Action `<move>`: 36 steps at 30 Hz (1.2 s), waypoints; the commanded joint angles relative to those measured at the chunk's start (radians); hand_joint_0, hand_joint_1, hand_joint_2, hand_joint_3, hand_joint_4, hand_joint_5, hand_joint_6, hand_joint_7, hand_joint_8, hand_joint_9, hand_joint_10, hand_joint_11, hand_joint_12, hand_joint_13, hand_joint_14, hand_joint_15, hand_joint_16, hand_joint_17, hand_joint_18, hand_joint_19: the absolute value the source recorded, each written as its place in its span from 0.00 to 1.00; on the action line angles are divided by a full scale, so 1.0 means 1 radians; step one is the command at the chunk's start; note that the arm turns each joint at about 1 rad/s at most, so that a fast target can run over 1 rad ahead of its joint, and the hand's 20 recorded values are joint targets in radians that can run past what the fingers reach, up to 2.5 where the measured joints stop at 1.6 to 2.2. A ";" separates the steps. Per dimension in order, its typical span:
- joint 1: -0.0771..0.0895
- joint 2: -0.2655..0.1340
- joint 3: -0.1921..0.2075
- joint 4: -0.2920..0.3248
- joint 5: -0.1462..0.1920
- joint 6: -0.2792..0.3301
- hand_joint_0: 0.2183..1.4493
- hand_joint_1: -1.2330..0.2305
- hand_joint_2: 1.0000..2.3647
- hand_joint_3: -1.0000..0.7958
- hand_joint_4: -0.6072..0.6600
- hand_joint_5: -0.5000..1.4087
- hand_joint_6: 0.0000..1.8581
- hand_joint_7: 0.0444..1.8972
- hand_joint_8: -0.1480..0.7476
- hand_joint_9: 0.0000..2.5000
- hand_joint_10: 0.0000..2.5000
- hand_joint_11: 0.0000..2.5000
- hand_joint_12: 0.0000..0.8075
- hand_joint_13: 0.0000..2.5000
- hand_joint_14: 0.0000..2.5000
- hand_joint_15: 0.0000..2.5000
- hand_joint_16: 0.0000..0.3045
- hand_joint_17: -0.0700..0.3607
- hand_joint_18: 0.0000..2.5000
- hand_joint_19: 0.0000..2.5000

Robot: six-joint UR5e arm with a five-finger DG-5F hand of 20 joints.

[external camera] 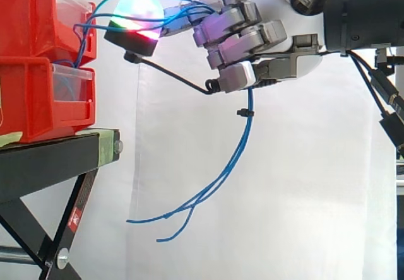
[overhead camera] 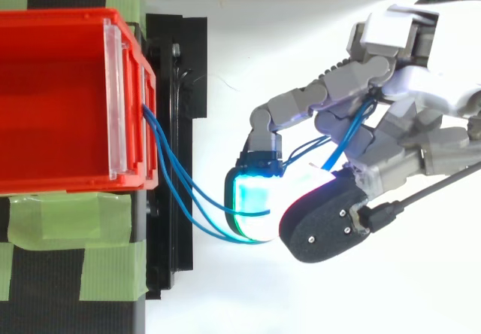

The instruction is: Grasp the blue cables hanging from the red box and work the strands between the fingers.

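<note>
Thin blue cables (external camera: 235,154) come out of the front of the stacked red bins (external camera: 38,59) and run right into my hand (external camera: 252,46). My hand (overhead camera: 391,116) floats to the right of the bins, fingers curled round the strands, with glowing pads (overhead camera: 252,198) pressing the cables near the bin. In the top view the blue cables (overhead camera: 180,187) leave the lower red bin (overhead camera: 60,101), cross the gap and thread between my fingers. Below my hand the loose ends hang down and curve left, free in the air.
The bins stand on a black stand (external camera: 57,160) with green tape patches (overhead camera: 68,229). A white curtain (external camera: 284,198) is behind everything. Open room lies below and right of the hanging cable ends.
</note>
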 commanded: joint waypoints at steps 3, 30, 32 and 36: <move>-0.001 0.000 0.000 -0.003 0.000 0.000 0.47 0.35 0.01 0.22 0.59 0.64 0.00 0.66 0.56 0.47 1.00 0.84 0.63 0.62 1.00 0.50 0.24 0.54 0.71 0.27; 0.001 0.000 0.000 0.001 -0.003 0.000 0.52 0.29 0.01 0.32 0.54 0.48 0.25 0.59 0.56 0.47 1.00 0.84 0.63 0.62 1.00 0.50 0.24 0.54 0.71 0.27; 0.001 0.000 0.000 0.003 -0.006 0.000 0.53 0.29 0.01 0.35 0.53 0.46 0.30 0.55 0.56 0.47 1.00 0.84 0.63 0.62 1.00 0.50 0.24 0.54 0.71 0.27; -0.001 0.000 0.000 0.003 -0.006 0.000 0.57 0.26 0.00 0.44 0.52 0.44 0.37 0.52 0.56 0.47 1.00 0.84 0.63 0.62 1.00 0.50 0.24 0.54 0.71 0.27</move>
